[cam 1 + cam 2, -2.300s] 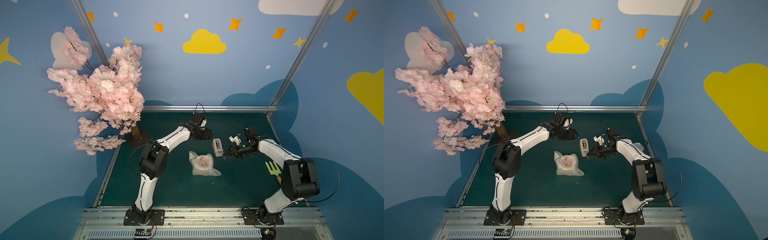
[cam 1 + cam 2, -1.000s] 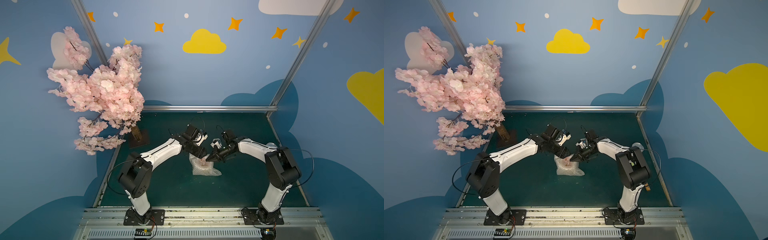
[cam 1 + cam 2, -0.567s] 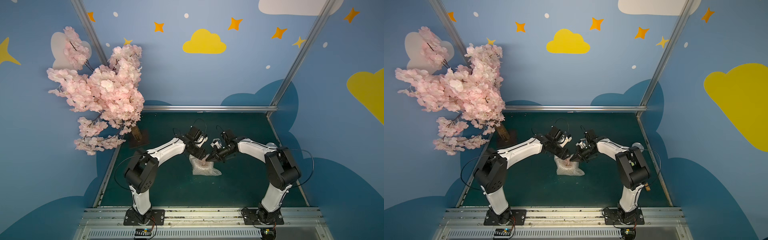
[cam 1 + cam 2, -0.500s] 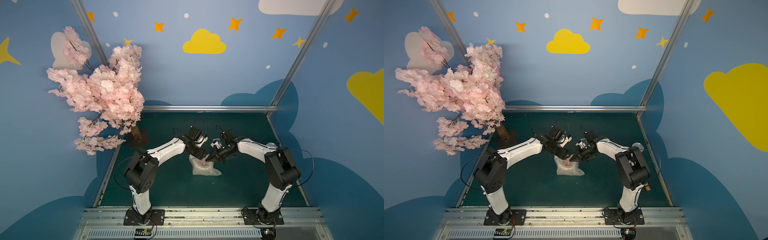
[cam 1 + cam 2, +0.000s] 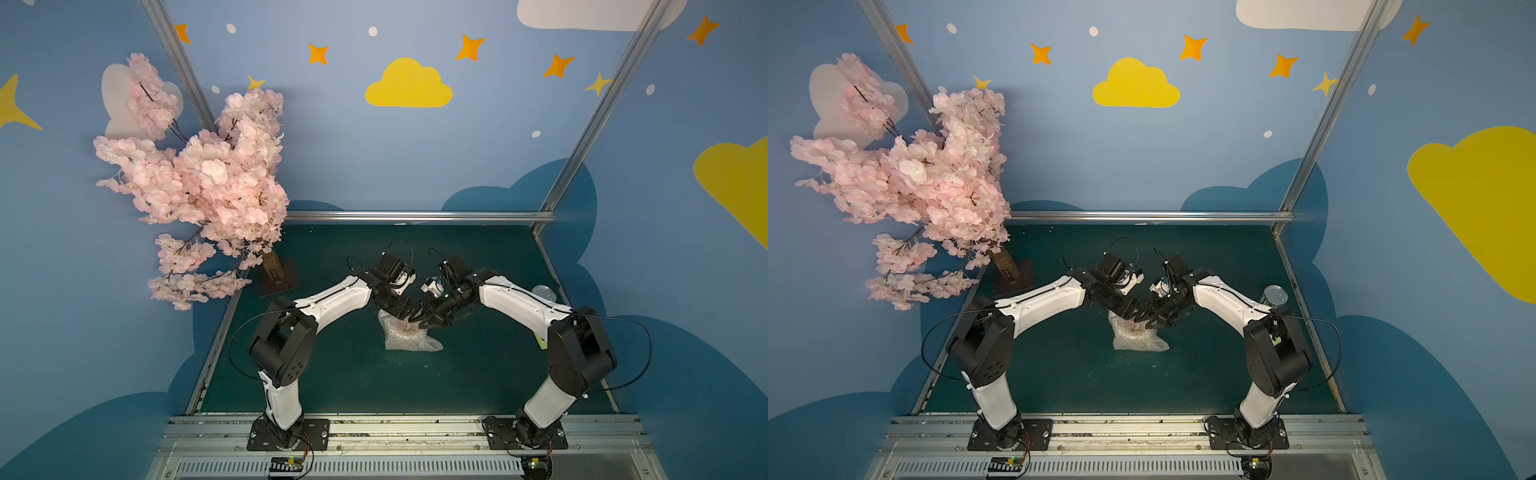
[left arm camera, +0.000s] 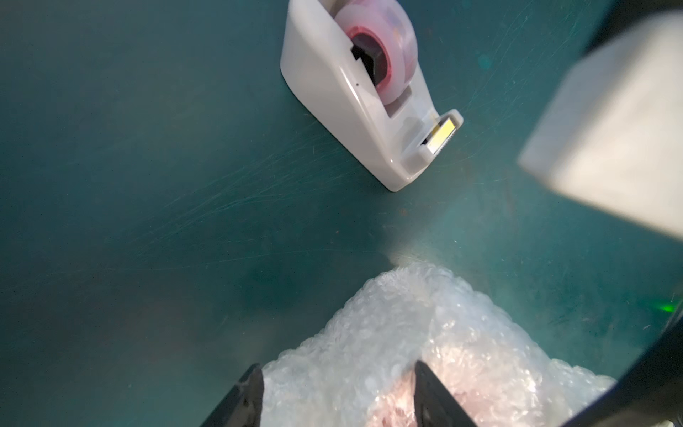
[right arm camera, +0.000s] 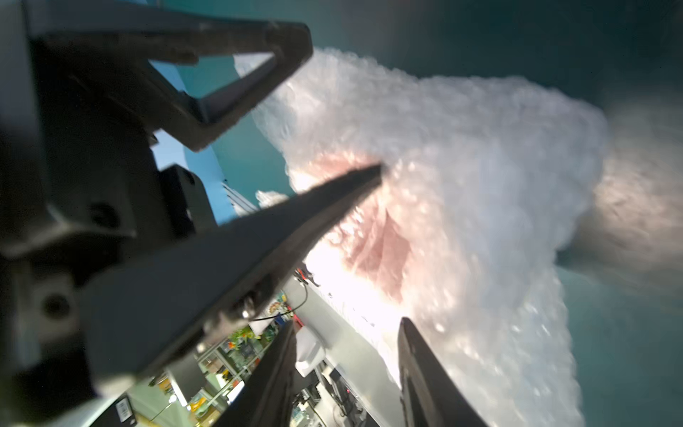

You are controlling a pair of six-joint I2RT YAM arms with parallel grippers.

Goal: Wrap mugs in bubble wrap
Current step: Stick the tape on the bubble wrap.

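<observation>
Bubble wrap (image 5: 409, 338) bunched over mug (image 7: 380, 251); left gripper (image 6: 336, 369) jaws parted astride it, grip unclear; right gripper (image 7: 347, 329) jaws parted, empty.

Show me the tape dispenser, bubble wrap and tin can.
tape dispenser (image 6: 338, 118): left wrist view, white side wall.
bubble wrap (image 5: 409, 343): in a top view, lower folds.
tin can (image 5: 1274, 295): in a top view, silver lid.
</observation>
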